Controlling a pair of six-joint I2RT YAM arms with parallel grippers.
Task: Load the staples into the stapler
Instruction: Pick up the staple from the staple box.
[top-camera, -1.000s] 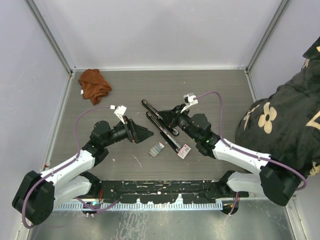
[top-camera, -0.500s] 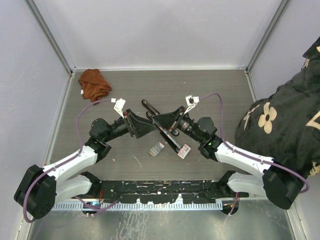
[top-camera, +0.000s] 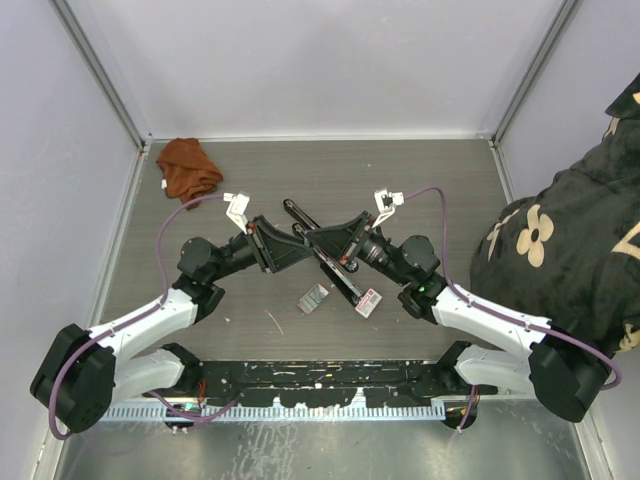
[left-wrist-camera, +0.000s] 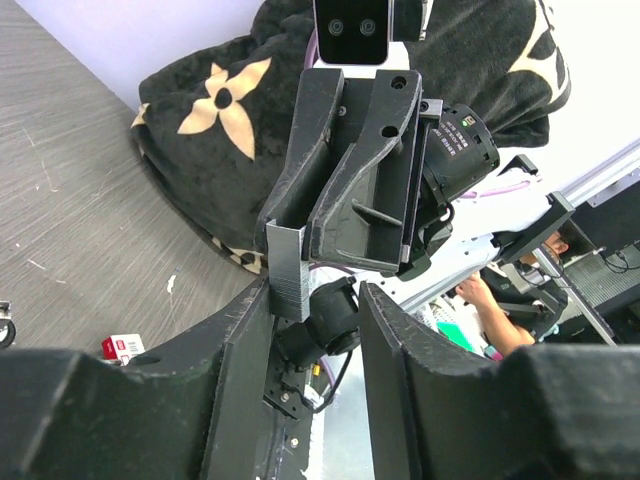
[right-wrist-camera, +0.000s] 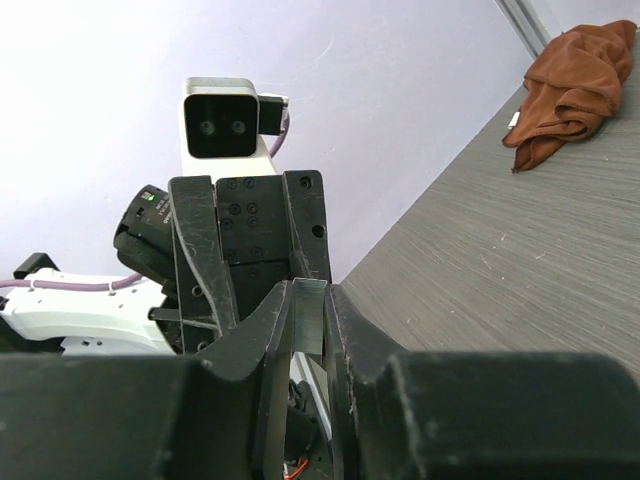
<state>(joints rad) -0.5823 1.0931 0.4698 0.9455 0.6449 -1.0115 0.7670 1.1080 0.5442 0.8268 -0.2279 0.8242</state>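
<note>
The black stapler (top-camera: 343, 280) lies opened flat mid-table, with two long bars side by side. My right gripper (top-camera: 320, 240) hovers over it, shut on a silvery-grey staple strip (right-wrist-camera: 310, 318) held upright between its fingers. The strip also shows in the left wrist view (left-wrist-camera: 285, 268). My left gripper (top-camera: 298, 248) faces the right one tip to tip, open, with the strip at the tip of its left finger (left-wrist-camera: 245, 350). The small grey tray (top-camera: 313, 298) and the red-and-white box (top-camera: 368, 302) lie just in front of the stapler.
A rust-brown cloth (top-camera: 188, 168) lies at the back left. A black flowered blanket or cushion lies at the table's right edge. Grey walls enclose the table on three sides.
My left gripper has swung right and up toward the middle. My right gripper has risen and turned left with the strip. The two now meet tip to tip over the stapler.
</note>
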